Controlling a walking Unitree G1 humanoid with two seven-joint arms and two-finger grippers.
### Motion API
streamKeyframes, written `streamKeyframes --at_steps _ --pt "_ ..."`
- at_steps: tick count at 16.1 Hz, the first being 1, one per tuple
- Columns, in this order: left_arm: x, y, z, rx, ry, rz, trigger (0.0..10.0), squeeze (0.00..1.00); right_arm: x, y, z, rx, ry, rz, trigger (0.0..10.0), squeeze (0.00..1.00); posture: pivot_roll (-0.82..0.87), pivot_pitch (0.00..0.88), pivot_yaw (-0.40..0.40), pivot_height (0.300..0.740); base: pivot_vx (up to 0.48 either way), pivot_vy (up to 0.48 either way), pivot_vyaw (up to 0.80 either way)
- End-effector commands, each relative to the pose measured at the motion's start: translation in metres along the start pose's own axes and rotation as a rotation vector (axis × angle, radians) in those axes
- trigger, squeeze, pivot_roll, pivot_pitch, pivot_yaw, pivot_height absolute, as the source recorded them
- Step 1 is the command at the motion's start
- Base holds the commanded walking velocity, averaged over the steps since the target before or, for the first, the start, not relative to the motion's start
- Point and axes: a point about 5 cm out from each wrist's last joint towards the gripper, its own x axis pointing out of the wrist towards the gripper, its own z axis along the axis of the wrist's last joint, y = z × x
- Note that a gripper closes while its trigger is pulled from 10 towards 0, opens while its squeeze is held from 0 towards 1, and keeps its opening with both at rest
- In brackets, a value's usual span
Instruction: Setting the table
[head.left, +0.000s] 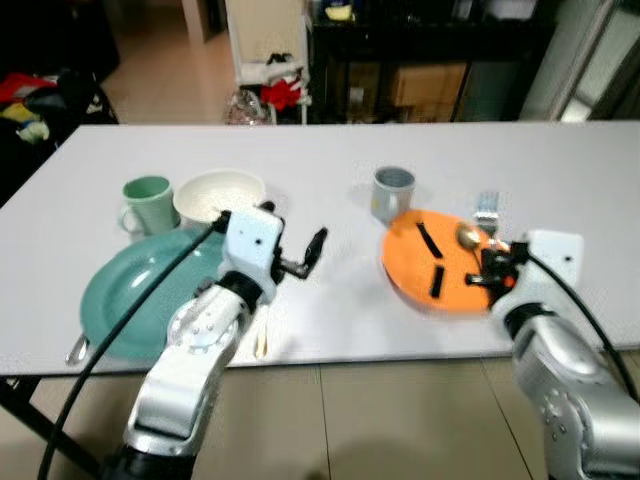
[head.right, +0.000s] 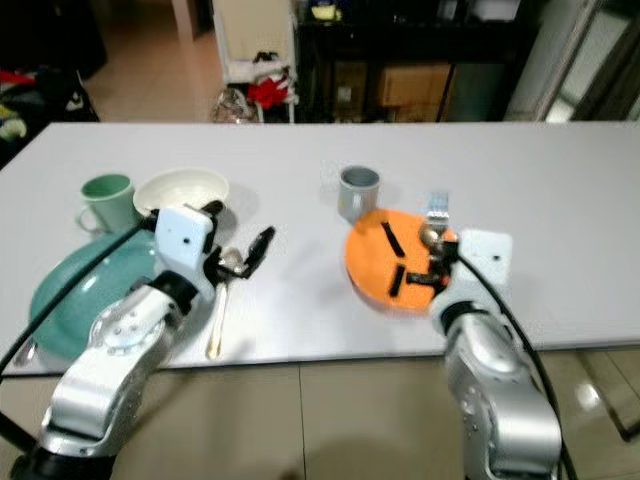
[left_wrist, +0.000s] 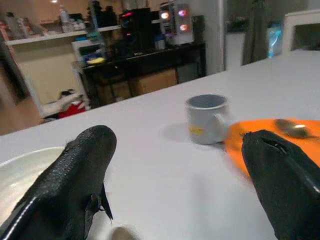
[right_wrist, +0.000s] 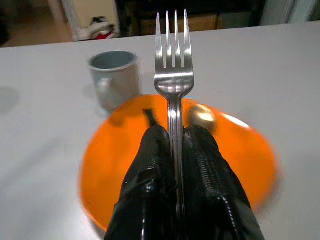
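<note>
Holding the fork (right_wrist: 173, 80) clamped between my right gripper (right_wrist: 175, 145) fingers, tines forward above the orange plate (right_wrist: 125, 165), near the grey mug (right_wrist: 114, 77). Left gripper (left_wrist: 175, 165) wide, empty. Risk: thin handle may slip on release and land on the plate.

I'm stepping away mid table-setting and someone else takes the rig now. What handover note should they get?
Right gripper: shut on the silver metal fork, held over the round orange plate.
Left gripper: open, holding nothing, above the white table right of the round teal plate.
Placed: cream bowl and green mug behind the teal plate; gold spoon beside it; grey mug behind the orange plate, which carries a second gold spoon.
Left: set the fork down by the orange plate.
</note>
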Motion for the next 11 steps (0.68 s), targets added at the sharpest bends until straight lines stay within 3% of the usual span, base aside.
streamKeyframes --at_steps 1,5,9,11 --pt "-0.005 0.001 -0.002 -0.002 0.018 -0.025 10.0 0.00 0.003 0.008 -0.007 0.020 0.062 0.023 10.0 0.00 0.01 0.000 -0.029 0.740 0.000 0.000 0.00" --pt "-0.011 -0.018 -0.003 -0.027 0.043 -0.181 10.0 0.00 0.016 -0.007 -0.024 0.055 0.168 -0.051 10.0 0.00 0.02 0.000 -0.029 0.740 0.000 0.000 0.00" --pt "-0.013 -0.019 -0.012 0.006 0.113 -0.267 10.0 0.00 0.049 -0.010 -0.022 0.041 0.183 -0.037 10.0 0.00 0.01 0.000 -0.006 0.740 0.000 0.000 0.00" --pt "-0.012 -0.018 -0.010 0.014 0.116 -0.302 10.0 0.00 0.073 -0.014 -0.021 0.043 0.194 -0.009 10.0 0.00 0.02 0.000 0.001 0.740 0.000 0.000 0.00"
